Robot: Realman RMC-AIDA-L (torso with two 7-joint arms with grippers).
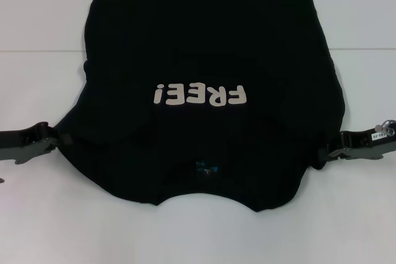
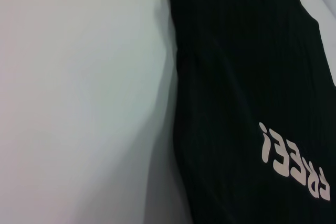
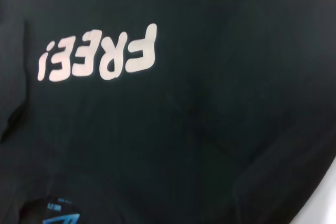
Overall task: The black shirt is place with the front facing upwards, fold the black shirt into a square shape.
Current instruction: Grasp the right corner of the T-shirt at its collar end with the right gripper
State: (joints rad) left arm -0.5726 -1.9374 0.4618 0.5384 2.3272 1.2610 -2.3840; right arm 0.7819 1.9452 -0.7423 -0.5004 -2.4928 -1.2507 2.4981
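Note:
The black shirt lies front up on the white table, collar toward me and hem running off the far edge of the head view. Its off-white "FREE!" lettering reads upside down, and a small blue neck label shows near the collar. My left gripper rests at the shirt's left shoulder edge. At the right shoulder edge is my right gripper. The left wrist view shows the shirt beside bare table. In the right wrist view the shirt fills the picture, with the lettering and label.
White tabletop surrounds the shirt on the left, right and near sides. The cloth edge by the collar is wavy and slightly bunched near both shoulders.

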